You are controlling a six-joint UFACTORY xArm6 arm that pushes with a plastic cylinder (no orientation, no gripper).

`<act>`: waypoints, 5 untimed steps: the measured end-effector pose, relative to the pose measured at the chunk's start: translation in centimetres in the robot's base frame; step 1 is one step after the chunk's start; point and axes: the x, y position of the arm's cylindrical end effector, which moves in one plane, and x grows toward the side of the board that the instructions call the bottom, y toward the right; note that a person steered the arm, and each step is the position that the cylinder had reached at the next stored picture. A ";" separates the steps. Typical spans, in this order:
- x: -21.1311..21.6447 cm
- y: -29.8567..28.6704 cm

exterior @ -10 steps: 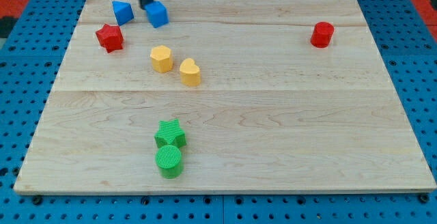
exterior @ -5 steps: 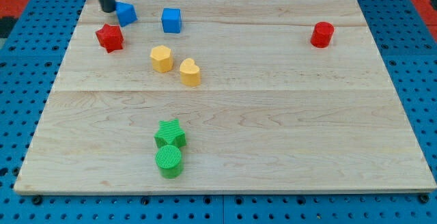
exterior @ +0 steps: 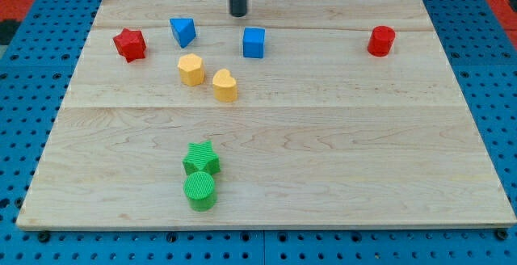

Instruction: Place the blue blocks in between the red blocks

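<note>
No claw was to be seen on the arm, only a dark rod, so nothing was held. My tip [exterior: 238, 13] was set on the table [exterior: 323, 136] near the view's top, just above the blue cube [exterior: 254, 43] and a little to its left, with bare wood between the two. The blue triangular block [exterior: 182, 31] was found further to the view's left, apart from the tip. The red star block [exterior: 129, 44] was placed left of that triangular block, near the table's left edge, while the red cylinder [exterior: 380, 40] stood well apart at the view's right. Both blue blocks were thus located between the two red ones (roughly along one line near the top). Below the blue triangular block, a yellow hexagonal block [exterior: 191, 69] and a yellow heart-like block [exterior: 225, 85] were seen close together. Towards the view's bottom, a green star block [exterior: 200, 158] was seen touching a green cylinder [exterior: 199, 191].
</note>
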 end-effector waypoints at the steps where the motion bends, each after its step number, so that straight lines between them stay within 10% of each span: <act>1: 0.4 -4.8; 5: 4.1 -8.4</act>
